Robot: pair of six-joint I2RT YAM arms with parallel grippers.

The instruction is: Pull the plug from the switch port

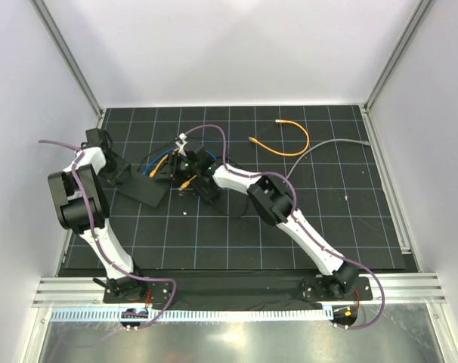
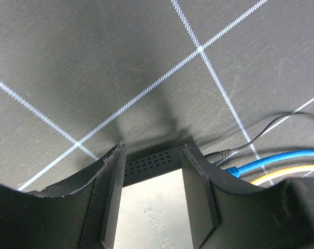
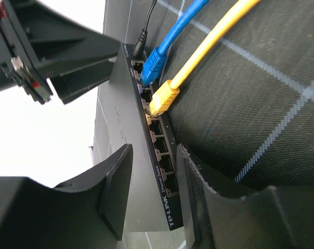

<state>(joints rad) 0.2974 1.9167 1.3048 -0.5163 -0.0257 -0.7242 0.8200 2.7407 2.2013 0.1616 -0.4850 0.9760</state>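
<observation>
The left end effector [image 2: 154, 155] is open, its fingertips on top of the switch [image 2: 152, 207]. The right end effector [image 3: 153, 153] is spread, apparently not clamping anything. The yellow plug [image 3: 163, 97] sits seated just ahead of its fingertips.

One switch [image 3: 139, 176]. Three leads plugged into the switch: one blue cable [image 3: 175, 28], one yellow cable [image 3: 209, 44], one thin black cord [image 3: 146, 21]. Two loose cables lie well apart from the switch on the tabletop [image 1: 214, 242]: one orange cable [image 1: 301, 140], one grey cable [image 1: 327, 147].
</observation>
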